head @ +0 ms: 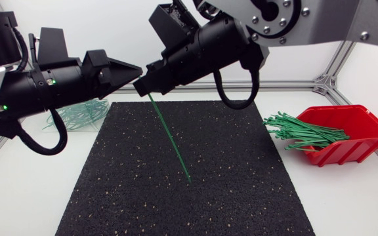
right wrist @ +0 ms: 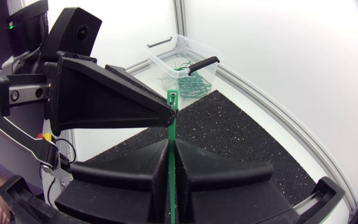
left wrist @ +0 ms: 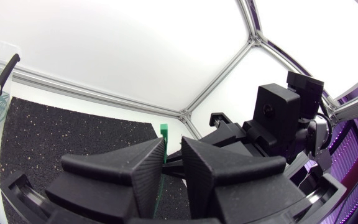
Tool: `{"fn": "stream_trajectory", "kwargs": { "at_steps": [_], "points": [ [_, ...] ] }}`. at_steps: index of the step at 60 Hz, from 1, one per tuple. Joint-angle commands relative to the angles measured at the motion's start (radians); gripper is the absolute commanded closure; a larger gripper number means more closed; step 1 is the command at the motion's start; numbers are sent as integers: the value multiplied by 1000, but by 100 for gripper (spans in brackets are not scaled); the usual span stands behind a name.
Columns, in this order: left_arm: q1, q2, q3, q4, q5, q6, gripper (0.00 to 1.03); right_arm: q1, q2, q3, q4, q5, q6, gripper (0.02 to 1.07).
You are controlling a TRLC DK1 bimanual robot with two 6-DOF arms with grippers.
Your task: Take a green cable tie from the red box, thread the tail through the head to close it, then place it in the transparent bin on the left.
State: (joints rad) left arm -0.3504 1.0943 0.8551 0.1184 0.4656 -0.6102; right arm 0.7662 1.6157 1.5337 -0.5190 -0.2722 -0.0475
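Transparent bin [right wrist: 156, 59] sits far left with green ties inside. The left gripper [head: 139, 70] noses against the green cable tie [head: 172, 141] near its head; gripping or just touching, I cannot tell. The right gripper [head: 148, 88] pinches it tight, tail slanting toward the black mat [head: 241, 183]. Red box [head: 366, 119] far right.
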Motion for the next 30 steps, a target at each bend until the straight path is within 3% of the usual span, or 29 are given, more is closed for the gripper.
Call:
{"fn": "stream_trajectory", "kwargs": {
  "at_steps": [1,30],
  "points": [
    [-10,13,-28,23,2,-28,82,18,-28,-26,4,31,26,101],
    [-38,24,-44,53,15,-36,82,19,-43,-43,19,65,28,101]
  ]
}}
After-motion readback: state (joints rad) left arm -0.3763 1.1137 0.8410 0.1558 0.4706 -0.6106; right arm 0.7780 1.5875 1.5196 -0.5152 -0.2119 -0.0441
